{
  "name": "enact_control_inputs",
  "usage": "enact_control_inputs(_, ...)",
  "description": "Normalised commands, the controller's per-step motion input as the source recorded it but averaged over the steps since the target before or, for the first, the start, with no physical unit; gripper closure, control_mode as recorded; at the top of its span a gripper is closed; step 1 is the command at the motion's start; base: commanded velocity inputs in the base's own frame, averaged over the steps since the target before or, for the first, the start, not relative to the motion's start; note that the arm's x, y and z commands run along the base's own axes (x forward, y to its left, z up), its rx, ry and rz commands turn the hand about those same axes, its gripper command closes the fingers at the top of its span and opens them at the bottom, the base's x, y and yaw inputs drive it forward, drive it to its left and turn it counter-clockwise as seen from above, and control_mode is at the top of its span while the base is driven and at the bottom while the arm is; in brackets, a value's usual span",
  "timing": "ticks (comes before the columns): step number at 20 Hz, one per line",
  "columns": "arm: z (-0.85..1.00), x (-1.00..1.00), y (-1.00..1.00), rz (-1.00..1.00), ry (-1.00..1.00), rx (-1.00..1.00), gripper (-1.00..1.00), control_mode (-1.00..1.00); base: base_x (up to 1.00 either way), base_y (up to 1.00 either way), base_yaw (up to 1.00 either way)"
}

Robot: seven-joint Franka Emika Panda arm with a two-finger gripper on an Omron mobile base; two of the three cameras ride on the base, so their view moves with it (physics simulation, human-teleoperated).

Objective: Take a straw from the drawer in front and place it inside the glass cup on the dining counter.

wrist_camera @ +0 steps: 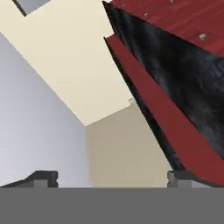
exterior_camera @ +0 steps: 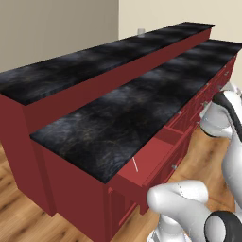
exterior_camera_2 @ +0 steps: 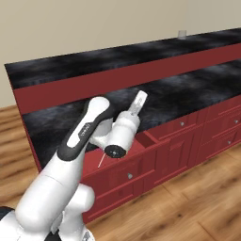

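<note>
The drawer [exterior_camera: 153, 158] below the lower countertop stands pulled out. The thin pale straw [exterior_camera: 135, 164] lies at its near end; in the right base view the straw [exterior_camera_2: 100, 160] pokes out from behind my wrist in the drawer [exterior_camera_2: 129, 172]. The glass cup [exterior_camera: 141, 32] stands far off on the raised dining counter [exterior_camera: 90, 59], also seen as the glass cup [exterior_camera_2: 181, 34] at the far right of the dining counter [exterior_camera_2: 117, 59]. My gripper [exterior_camera_2: 140, 97] is above the drawer, tilted up and away from it, open and holding nothing. In the hand view my gripper [wrist_camera: 111, 178] has its tips wide apart.
The lower black countertop [exterior_camera: 137, 111] runs between the drawer and the dining counter. Shut red drawers with small metal handles [exterior_camera_2: 221, 124] continue to the right. A wooden floor [exterior_camera_2: 188, 202] lies in front of the cabinets, with a beige wall behind.
</note>
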Motion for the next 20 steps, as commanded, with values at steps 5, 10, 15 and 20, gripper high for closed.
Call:
enact_control_inputs(5,0.28,0.02,-0.14,0.23,-0.08,-0.71,-1.0,-1.0,0.0,0.0,0.0)
enact_control_inputs(10,-0.03,0.25,0.06,0.07,-0.01,-0.84,-1.0,-1.0,0.0,0.0,0.0)
enact_control_inputs(15,-0.09,0.48,0.3,0.0,0.03,-0.9,-1.0,-1.0,0.0,0.0,0.0)
enact_control_inputs(20,-0.05,0.47,0.27,0.0,0.17,-0.75,-1.0,-1.0,0.0,0.0,0.0)
